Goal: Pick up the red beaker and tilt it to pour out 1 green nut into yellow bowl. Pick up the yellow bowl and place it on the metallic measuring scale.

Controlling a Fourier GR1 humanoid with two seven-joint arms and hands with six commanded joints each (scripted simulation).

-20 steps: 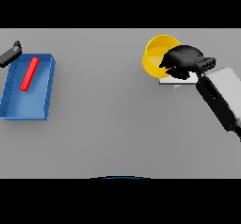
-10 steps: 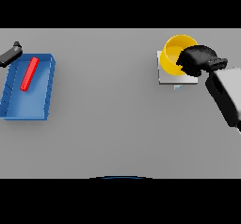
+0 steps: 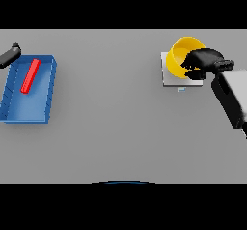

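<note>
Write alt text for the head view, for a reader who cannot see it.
The robot's right hand grips a yellow bowl over a metallic scale at the grey table's far right. At far left a red beaker lies in a blue tray, the left hand beside it.

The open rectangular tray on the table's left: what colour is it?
Blue tray, seen in the head view.

A: What colours are showing at the right of the frame?
B: A yellow bowl (image 3: 182,55), a pale grey scale (image 3: 170,77), a black hand (image 3: 205,60).
A: And at the left?
B: A blue tray (image 3: 29,109) is holding a red bar (image 3: 30,75); the table (image 3: 111,113) is showing plain grey.
</note>
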